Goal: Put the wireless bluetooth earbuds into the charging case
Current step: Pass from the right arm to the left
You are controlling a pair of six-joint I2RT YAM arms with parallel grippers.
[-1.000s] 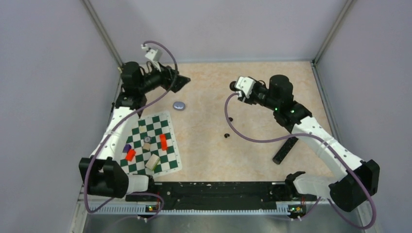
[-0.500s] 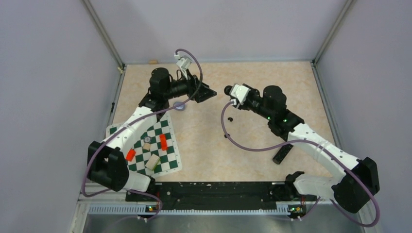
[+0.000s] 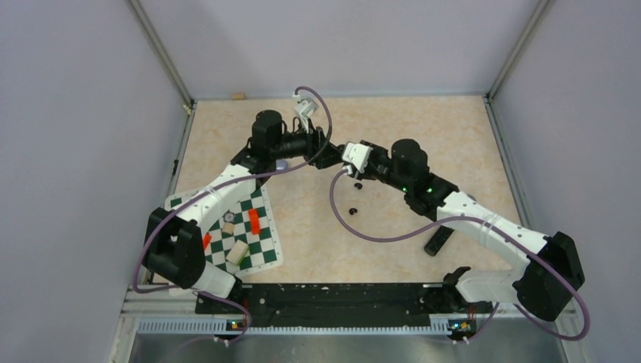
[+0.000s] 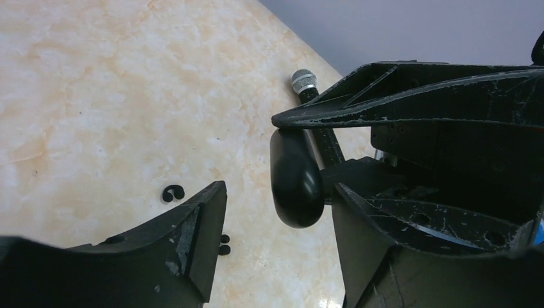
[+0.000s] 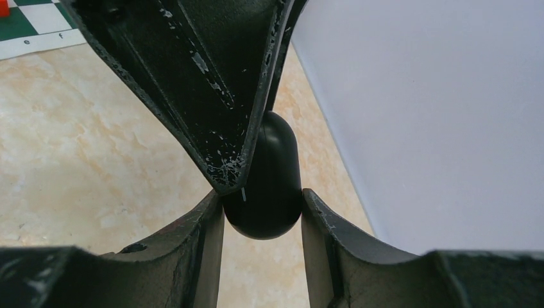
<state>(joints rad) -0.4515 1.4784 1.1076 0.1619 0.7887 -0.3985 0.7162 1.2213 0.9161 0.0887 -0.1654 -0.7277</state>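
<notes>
— Where is the charging case?
— In the right gripper's jaws, held up above the desk. The grippers cover it, so it hardly shows from above.
— And the left gripper?
— Its jaws stand wide, with bare desk showing between them. It meets the right gripper tip to tip.
— What does the right one hold?
— Its jaws are narrow, pressed against both sides of the case, a black capsule with a rounded end.
— Anything else nearby?
— Two tiny dark curled bits lie near the grippers, on their near side. A black microphone lies well apart to the right.
</notes>
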